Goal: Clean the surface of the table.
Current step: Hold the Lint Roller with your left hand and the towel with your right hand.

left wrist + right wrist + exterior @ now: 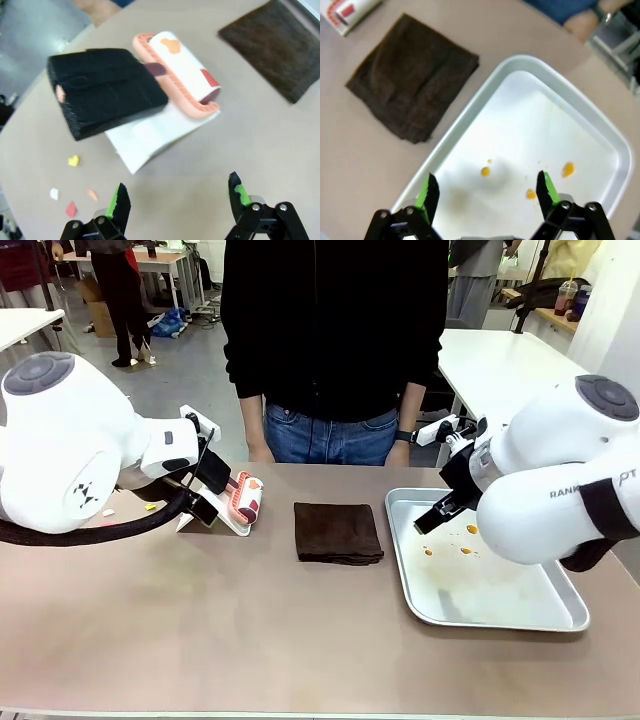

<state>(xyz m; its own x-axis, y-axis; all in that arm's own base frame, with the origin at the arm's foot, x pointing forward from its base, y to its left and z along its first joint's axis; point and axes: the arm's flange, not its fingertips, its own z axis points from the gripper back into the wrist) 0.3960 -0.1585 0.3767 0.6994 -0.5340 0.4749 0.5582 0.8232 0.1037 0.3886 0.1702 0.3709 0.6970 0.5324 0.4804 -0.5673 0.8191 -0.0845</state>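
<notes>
A: Front view?
B: Tan table (200, 640) across the whole foreground; folded brown cloth (338, 532) at its middle, metal tray (500, 595) at right.
A: Left wrist view?
B: Left gripper (177, 197) with jaws apart, empty, near lint roller (185, 70) and paper scraps (73, 160).
A: Right wrist view?
B: Right gripper (485, 192) spread wide, empty, over the tray with orange spots (567, 169).

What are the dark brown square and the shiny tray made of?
The dark brown square looks like folded cloth, probably terry: fuzzy, matte, soft edges. The tray looks like metal, maybe steel or aluminium: silvery, smooth, light gleaming off its raised rim.
</notes>
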